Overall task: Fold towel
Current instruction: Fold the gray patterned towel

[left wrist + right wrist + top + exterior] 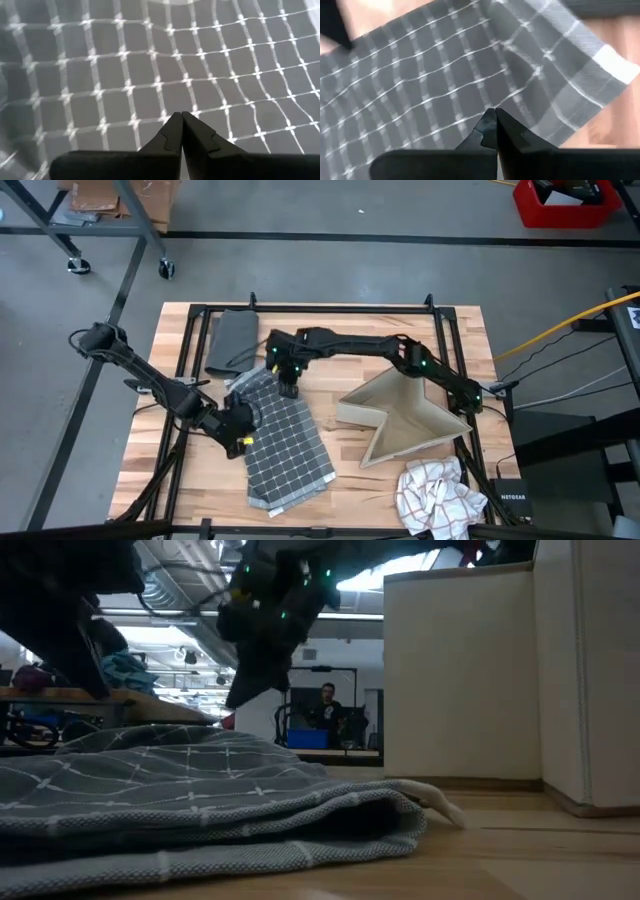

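Soft, dark grey towel (285, 448) lies limp on the counter (340, 470); we'd pinch its corners. Left gripper (240, 435) and right gripper (288, 388) are both closed, holding nothing.

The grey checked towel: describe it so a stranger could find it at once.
On the wooden table, look left of the tan box. The grey checked towel lies folded there, unlike the crumpled white cloth and the plain dark cloth.
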`<state>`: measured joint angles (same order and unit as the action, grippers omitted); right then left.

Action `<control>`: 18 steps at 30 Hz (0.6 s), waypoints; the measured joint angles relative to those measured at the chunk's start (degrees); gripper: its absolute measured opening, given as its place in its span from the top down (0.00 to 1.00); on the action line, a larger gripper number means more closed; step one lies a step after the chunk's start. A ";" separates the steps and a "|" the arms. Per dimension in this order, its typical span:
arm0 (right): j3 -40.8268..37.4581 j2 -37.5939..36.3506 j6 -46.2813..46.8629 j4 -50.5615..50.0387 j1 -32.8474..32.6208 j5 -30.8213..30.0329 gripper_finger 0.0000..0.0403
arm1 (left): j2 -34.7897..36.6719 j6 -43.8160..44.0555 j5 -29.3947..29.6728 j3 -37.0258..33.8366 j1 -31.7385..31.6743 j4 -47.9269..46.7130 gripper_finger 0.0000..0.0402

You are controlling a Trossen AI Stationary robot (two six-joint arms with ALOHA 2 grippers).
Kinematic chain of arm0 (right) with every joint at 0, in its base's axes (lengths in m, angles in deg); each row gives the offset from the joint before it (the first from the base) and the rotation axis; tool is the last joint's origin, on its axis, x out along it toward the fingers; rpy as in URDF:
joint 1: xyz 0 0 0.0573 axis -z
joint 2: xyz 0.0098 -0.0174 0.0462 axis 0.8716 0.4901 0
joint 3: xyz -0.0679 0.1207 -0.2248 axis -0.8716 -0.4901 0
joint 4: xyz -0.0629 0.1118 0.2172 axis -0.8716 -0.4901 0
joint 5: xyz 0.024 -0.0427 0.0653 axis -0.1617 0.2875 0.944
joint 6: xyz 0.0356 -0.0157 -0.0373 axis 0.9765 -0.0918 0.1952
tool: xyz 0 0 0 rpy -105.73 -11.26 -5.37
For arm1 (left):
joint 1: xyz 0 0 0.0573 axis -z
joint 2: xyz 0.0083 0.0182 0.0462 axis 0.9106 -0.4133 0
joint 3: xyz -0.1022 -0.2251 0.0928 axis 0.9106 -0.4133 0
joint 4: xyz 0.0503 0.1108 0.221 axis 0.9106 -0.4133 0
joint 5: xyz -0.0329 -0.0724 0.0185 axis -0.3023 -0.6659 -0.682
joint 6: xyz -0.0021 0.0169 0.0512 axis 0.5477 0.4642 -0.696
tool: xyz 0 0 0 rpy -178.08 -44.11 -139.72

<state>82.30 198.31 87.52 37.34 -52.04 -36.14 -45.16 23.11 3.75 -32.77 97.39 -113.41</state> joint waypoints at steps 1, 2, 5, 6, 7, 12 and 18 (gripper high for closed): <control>0.00 0.55 0.74 0.80 0.42 0.11 1.00 | -0.70 -1.52 -0.07 -0.50 -0.14 2.29 1.00; 0.00 1.21 1.52 1.67 0.70 0.56 1.00 | -1.35 -2.98 -0.08 -1.01 -0.35 4.55 1.00; 0.00 3.14 3.76 3.20 1.08 2.58 1.00 | -3.47 -7.16 -0.08 -2.00 -1.18 11.30 1.00; 0.00 3.69 3.85 3.46 1.20 2.66 1.00 | -4.24 -8.43 -0.07 -2.03 -1.52 12.82 1.00; 0.00 4.26 3.86 3.50 1.18 2.56 1.00 | -5.04 -9.58 -0.15 -2.03 -1.85 14.21 1.00; 0.00 6.19 5.80 2.37 1.20 2.57 1.00 | -9.71 -9.38 -2.96 -2.03 -3.07 18.60 1.00; -0.62 6.98 7.20 -8.83 1.23 0.95 1.00 | -15.13 -4.29 -7.84 -2.09 -2.49 17.27 1.00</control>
<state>81.68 205.29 94.72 28.51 -50.81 -35.20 -60.28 18.81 -4.09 -34.86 94.90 -96.14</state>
